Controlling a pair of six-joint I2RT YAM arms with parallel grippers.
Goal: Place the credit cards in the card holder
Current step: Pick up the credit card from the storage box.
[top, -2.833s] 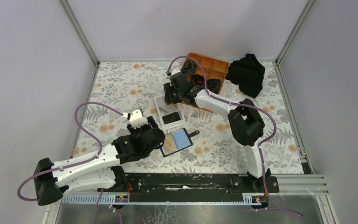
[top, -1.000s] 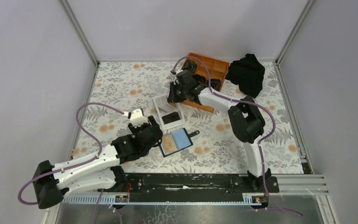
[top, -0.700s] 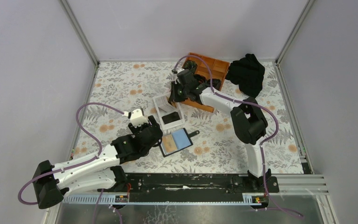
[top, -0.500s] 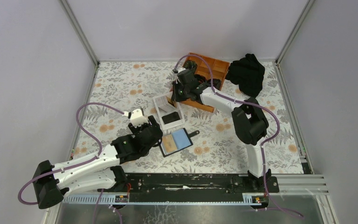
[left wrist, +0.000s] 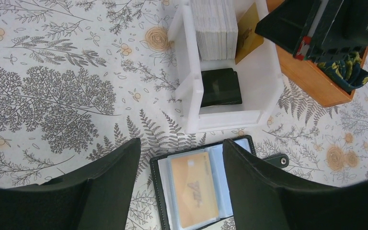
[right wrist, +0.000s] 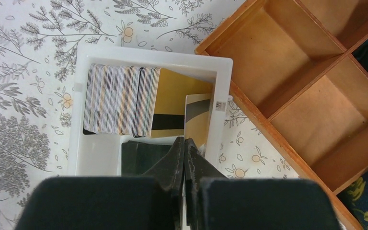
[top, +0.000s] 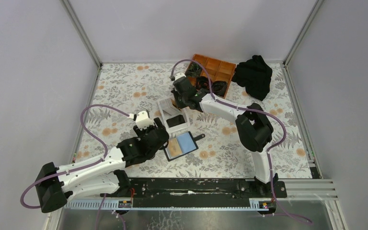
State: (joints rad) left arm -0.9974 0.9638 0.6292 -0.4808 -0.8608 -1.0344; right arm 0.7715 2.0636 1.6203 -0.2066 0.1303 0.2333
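The card holder (top: 168,154) (left wrist: 159,189) lies open on the floral table, with an orange-tan credit card (top: 174,148) (left wrist: 194,191) and a light blue one (top: 186,142) in its sleeves. Its strap tab (left wrist: 276,159) points right. My left gripper (top: 159,135) (left wrist: 181,143) hovers open above the holder's left half, holding nothing. More credit cards (left wrist: 214,21) (right wrist: 120,98) stand stacked in a white box (top: 164,103) (right wrist: 96,158). My right gripper (top: 177,100) (right wrist: 184,141) is shut, tips down in that box at the lower corner of a loose gold card (right wrist: 197,115). The card's edge is between its fingers.
A black flat case (left wrist: 220,87) (right wrist: 143,155) lies in the white box's near part. The orange wooden tray (top: 218,69) (right wrist: 287,57) stands right behind the box, with dark items (top: 206,85) in it. A black cloth (top: 254,74) sits at the back right. Walls close in three sides.
My right gripper shifted slightly at the far end of the white box, and its jaws closed. The left arm barely shifted.
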